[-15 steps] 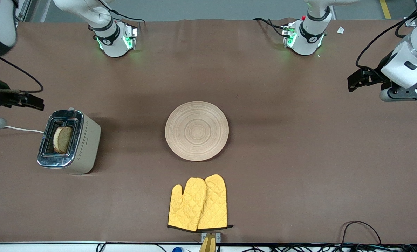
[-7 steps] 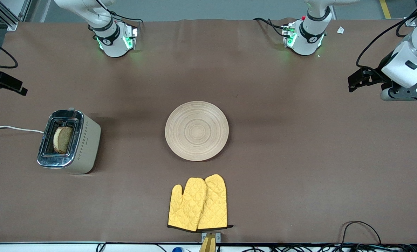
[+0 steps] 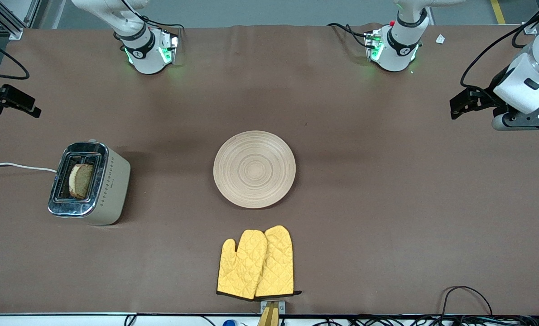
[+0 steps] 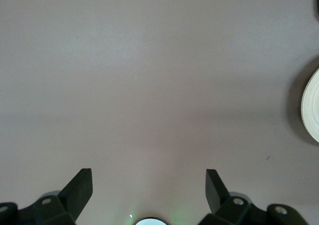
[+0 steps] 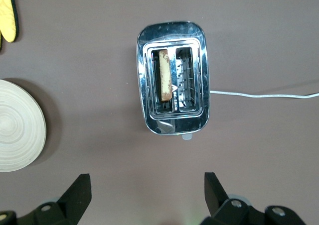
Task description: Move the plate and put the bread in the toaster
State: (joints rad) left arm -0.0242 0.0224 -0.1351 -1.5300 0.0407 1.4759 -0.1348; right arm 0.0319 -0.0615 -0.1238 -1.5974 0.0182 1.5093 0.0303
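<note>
1. We see the bread (image 3: 81, 180) standing in one slot of the toaster (image 3: 88, 183), toward the right arm's end of the table.
2. The wooden plate (image 3: 254, 169) lies bare mid-table, with the yellow oven mitts (image 3: 256, 263) nearer the front camera.
3. Our left gripper (image 4: 148, 197) hangs wide and empty over bare table.
4. Our right gripper (image 5: 147, 197) hangs wide and empty near the toaster.
</note>
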